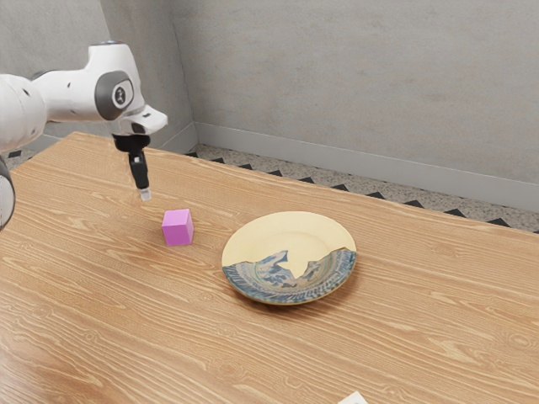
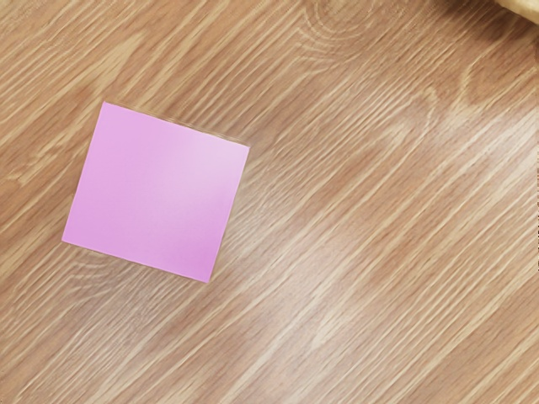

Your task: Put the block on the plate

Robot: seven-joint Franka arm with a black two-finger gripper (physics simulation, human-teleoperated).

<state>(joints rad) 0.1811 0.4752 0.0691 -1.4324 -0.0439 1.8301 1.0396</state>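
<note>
My gripper (image 1: 145, 194) hangs above the table in the exterior view, pointing down, higher than the block and a little toward the exterior view's left of it. Seen side-on, its opening cannot be made out. The pink block (image 1: 177, 227) rests on the wood, apart from the gripper and from the plate. That same block (image 2: 156, 192) lies below my hand in the wrist view, turned slightly. A round plate (image 1: 290, 236), cream with a blue patterned part, stands on the table toward the exterior view's right of the block; its rim (image 2: 526, 7) shows in the wrist view.
The wooden table (image 1: 438, 295) extends around block and plate. A small white object (image 1: 354, 398) lies at the exterior view's lower edge. A grey wall (image 1: 362, 93) rises beyond the table's far edge.
</note>
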